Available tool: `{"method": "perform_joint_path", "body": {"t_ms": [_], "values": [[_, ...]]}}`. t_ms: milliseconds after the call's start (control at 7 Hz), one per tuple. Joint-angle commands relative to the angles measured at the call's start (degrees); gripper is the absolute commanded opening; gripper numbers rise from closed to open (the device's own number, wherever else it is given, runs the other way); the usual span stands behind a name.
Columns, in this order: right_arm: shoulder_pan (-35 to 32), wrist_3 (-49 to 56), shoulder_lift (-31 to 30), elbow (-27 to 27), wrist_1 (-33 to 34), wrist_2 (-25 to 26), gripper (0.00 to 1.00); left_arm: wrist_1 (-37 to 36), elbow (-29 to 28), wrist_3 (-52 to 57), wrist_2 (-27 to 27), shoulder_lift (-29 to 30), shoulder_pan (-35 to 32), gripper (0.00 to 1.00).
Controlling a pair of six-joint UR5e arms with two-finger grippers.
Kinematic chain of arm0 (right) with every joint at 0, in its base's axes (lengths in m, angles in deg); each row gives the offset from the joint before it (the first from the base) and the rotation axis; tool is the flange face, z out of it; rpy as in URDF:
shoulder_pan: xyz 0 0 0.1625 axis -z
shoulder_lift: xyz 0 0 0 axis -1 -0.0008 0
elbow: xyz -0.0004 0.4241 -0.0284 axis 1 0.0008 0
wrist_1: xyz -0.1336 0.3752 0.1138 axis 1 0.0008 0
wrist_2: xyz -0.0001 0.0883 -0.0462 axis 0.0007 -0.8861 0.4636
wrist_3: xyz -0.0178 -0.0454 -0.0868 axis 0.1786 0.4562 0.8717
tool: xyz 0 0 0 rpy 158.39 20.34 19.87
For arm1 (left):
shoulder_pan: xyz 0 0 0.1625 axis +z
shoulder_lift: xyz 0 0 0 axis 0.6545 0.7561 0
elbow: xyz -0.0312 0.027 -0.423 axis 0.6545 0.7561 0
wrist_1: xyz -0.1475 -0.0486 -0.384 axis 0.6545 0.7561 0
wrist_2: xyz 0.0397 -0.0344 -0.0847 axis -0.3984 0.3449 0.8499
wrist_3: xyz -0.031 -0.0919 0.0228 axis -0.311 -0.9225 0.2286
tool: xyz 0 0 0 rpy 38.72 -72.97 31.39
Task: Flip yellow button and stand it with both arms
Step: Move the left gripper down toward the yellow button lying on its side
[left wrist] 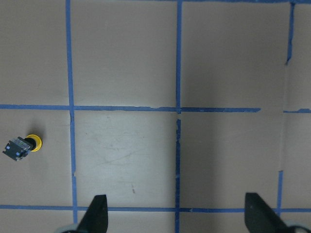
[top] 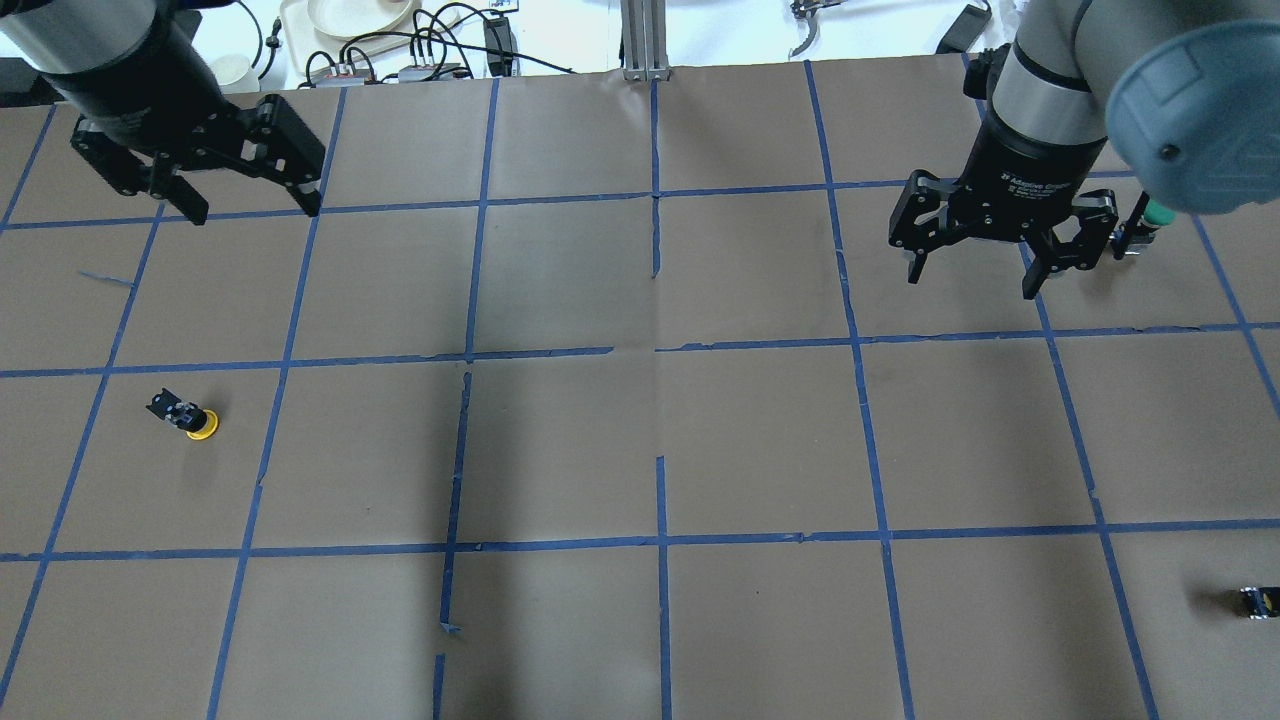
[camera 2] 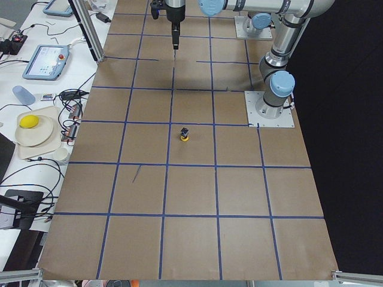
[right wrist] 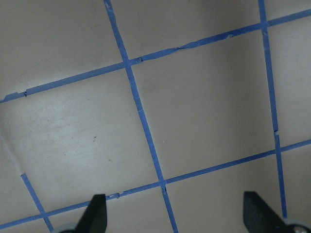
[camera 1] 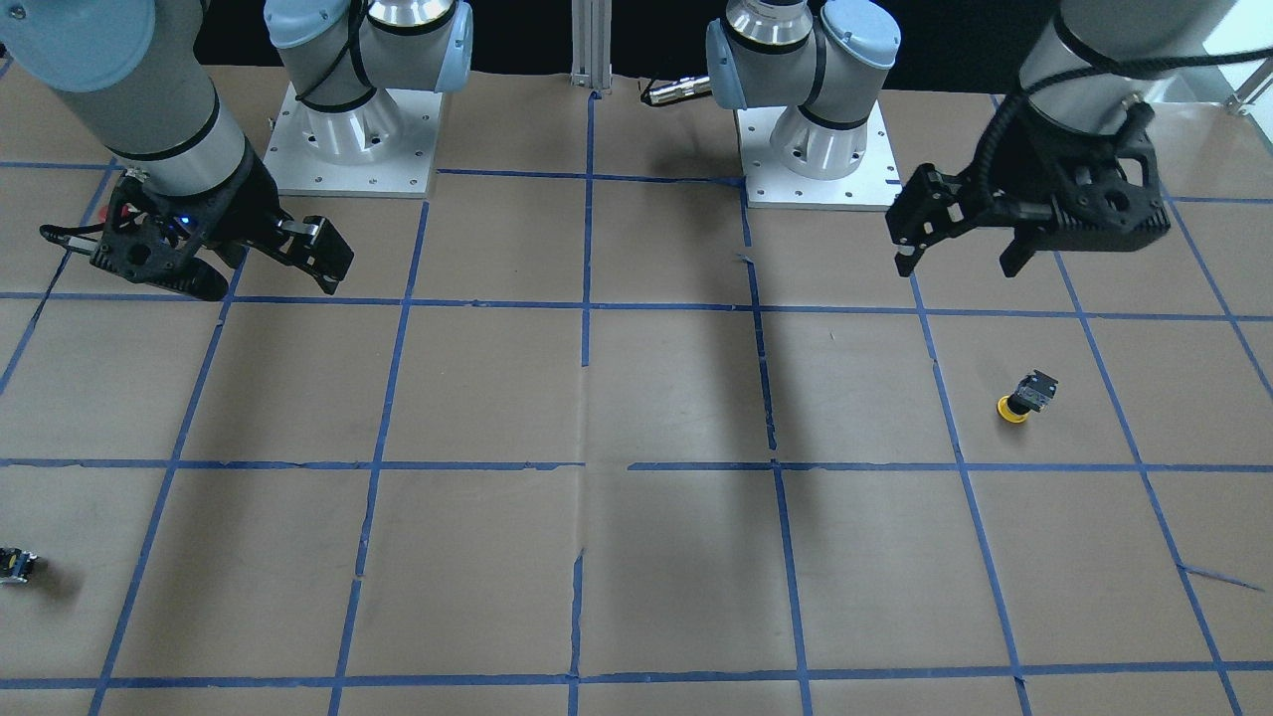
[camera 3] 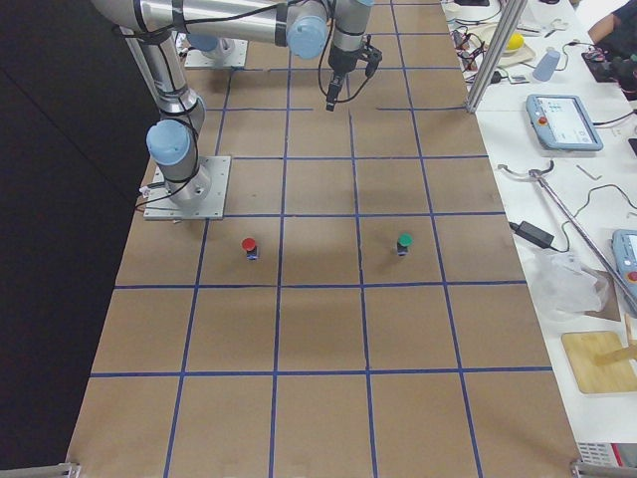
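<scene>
The yellow button rests cap down with its black-and-grey body up, on the brown paper on my left side. It also shows in the overhead view, the exterior left view and at the left edge of the left wrist view. My left gripper is open and empty, high above the table and farther from my base than the button; it also shows in the front view. My right gripper is open and empty, far off on the other side.
A green-capped button stands on the paper, well away from the right gripper, and a red-capped one stands nearer the right base. A small black part lies at the right edge near my side. Blue tape lines grid the paper.
</scene>
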Motion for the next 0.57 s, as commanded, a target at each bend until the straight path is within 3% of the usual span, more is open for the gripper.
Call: {"method": "perform_joint_path", "body": {"t_ms": [0, 429], "values": [[0.0, -1.2, 0.0, 0.0, -0.2, 0.1, 1.0, -6.0, 8.6, 11.8, 0.0, 0.4, 10.3, 1.0], [-0.1, -1.3, 0.0, -0.1, -0.2, 0.2, 1.0, -27.7, 23.4, 28.9, -0.8, 2.6, 17.2, 1.0]]}}
